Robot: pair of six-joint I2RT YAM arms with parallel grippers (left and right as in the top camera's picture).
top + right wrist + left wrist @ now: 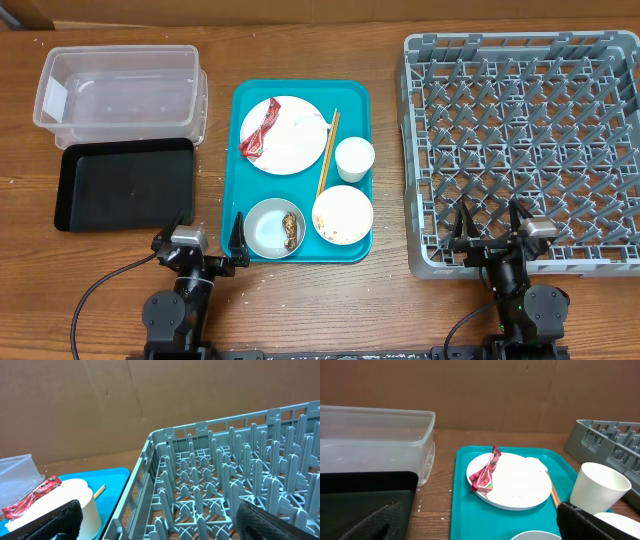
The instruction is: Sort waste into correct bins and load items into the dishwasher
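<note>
1. Left gripper [210,218] raised at near edge of table [320,300], just in front of teal tray [243,100] corner; fingers spread wide, nothing between.
2. Right gripper [489,215] at near wall of grey dish rack [415,150]; fingers likewise apart, empty.
3. Red wrapper [258,132] crumpled on left part of plate [285,150]; white napkin [305,122] on plate's far right part. Plate on teal tray.
4. Chopsticks [329,152] lying together along plate's right rim; cup [354,158] upright just right of them.
5. Grey bowl [262,228] at tray's near left, brown scraps [290,226] inside. White bowl [342,214] beside it, with rice grains and small bits.
6. Clear tub [120,52] at far left, looking empty; black tray [125,185] just in front of it, bare.
7. No dishes seen among rack pegs.
8. Progress, as judged: nothing sorted or loaded yet, start of task.
9. Left to do: wrapper, napkin and food scraps into bins; then plate, both bowls, cup and chopsticks into rack.
10. Probable first target: wrapper, on left arm's side and nearest the bins.
</note>
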